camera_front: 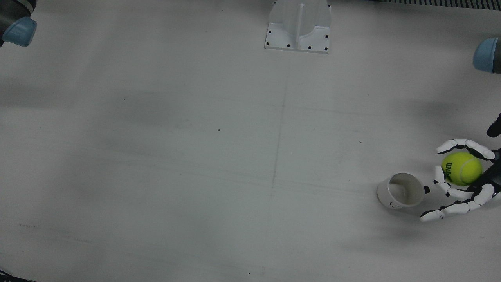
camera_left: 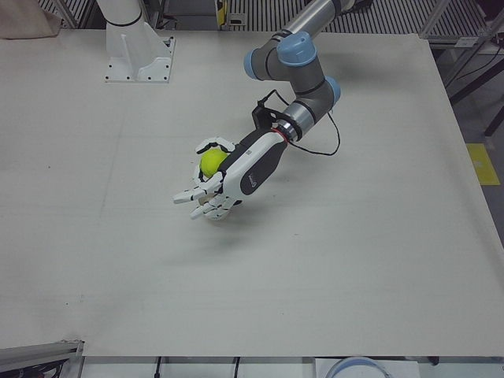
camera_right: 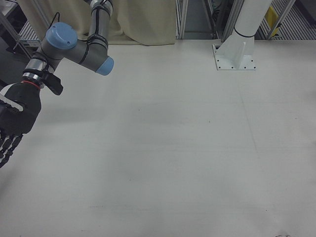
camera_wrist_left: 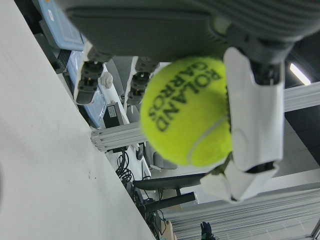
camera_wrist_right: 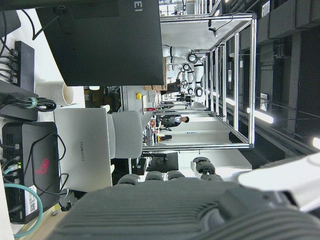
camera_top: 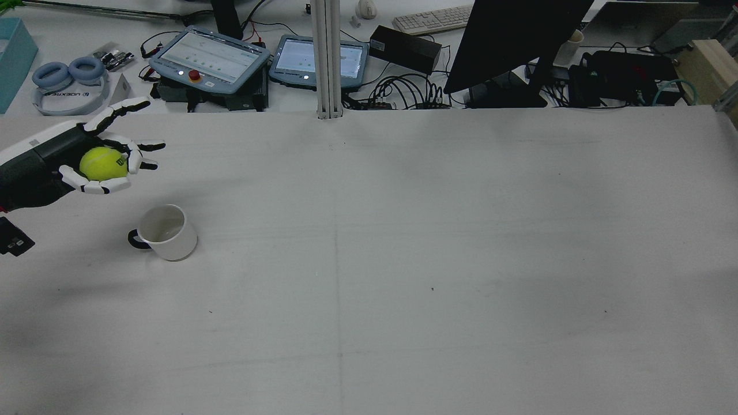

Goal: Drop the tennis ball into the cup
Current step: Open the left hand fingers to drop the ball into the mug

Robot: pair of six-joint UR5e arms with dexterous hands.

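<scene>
The ball is picked up but not yet dropped: what remains, judging from the pictures, is a short carry over the cup's mouth and a release.

At the far left of the rear view, the left hand [camera_top: 86,158] hangs above the counter [camera_top: 403,259] with its fingers [camera_top: 124,106] curled loosely around the tennis ball [camera_top: 102,163], cradling it in the palm; one finger stretches out toward the right of the frame. The left hand view shows the ball resting against the palm with a white finger pressed along its side, so the hold looks secure.

Just below and to the right of the hand in the rear view stands the cup [camera_top: 164,231], a white mug, upright, its dark handle pointing to the frame's left. Its inside is pale and bare; nothing lies in it. In the front view, at the lower right, the ball sits beside the cup's rim and not over the opening, so the hand is near but offset.

The right hand [camera_right: 12,123] appears only at the left edge of the right-front view, away from the work; whether its fingers are spread or clenched cannot be told.
</scene>
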